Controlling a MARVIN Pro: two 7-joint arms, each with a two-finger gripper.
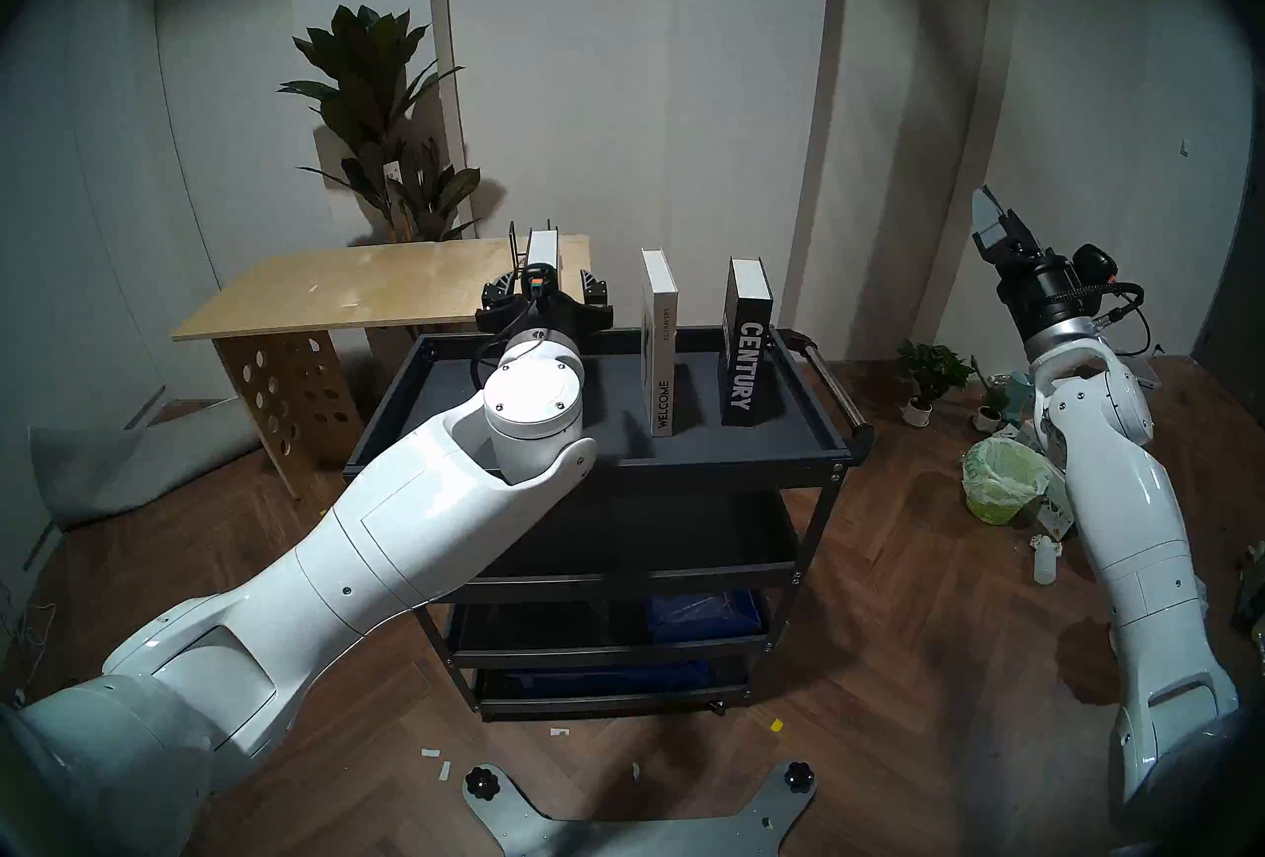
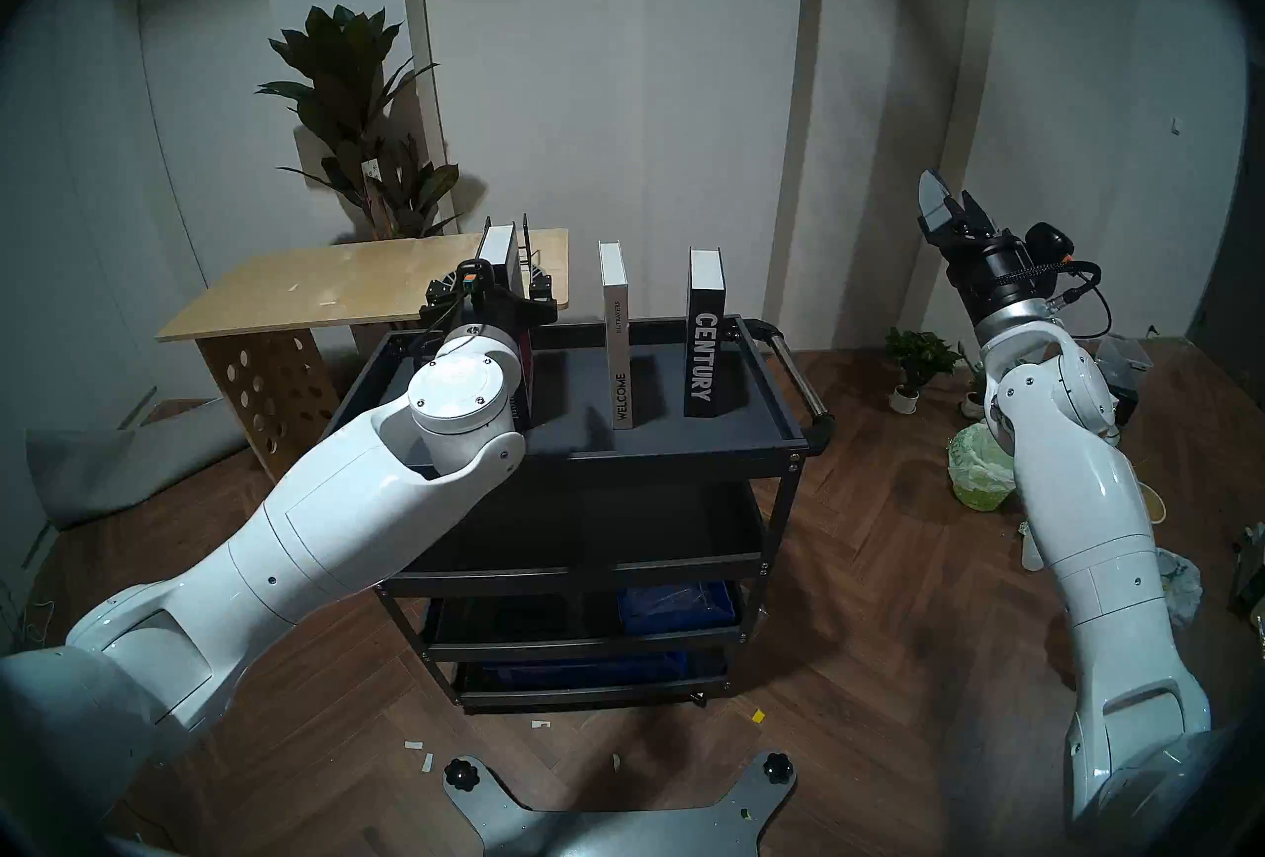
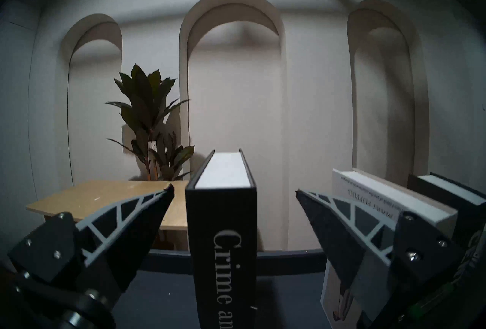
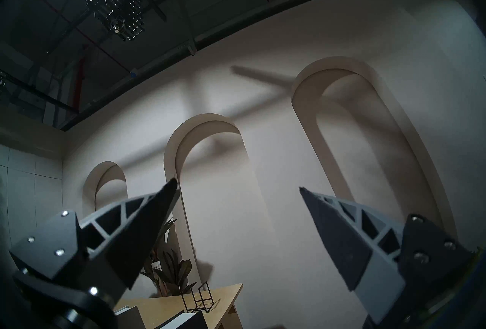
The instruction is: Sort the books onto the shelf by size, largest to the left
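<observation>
The tall black "Crime and Punishment" book (image 3: 223, 228) stands upright at the left of the shelf, the dark grey top tray (image 1: 698, 397) of a black cart. My left gripper (image 3: 234, 190) is open and straddles the book's spine, with a gap on each side; in the head view (image 1: 543, 287) only the book's top (image 1: 544, 249) shows behind it. The slim white "WELCOME" book (image 1: 660, 349) stands mid-tray. The shorter black "CENTURY" book (image 1: 743, 362) stands at the right. My right gripper (image 1: 996, 226) is open and empty, raised high to the cart's right.
A plywood table (image 1: 328, 294) stands behind the cart on the left, with a black wire stand (image 4: 197, 299) on it and a tall plant (image 1: 383, 116) behind. The cart's handle (image 1: 832, 383) sticks out on the right. A green-lined bin (image 1: 999, 479) and small pots sit on the floor to the right.
</observation>
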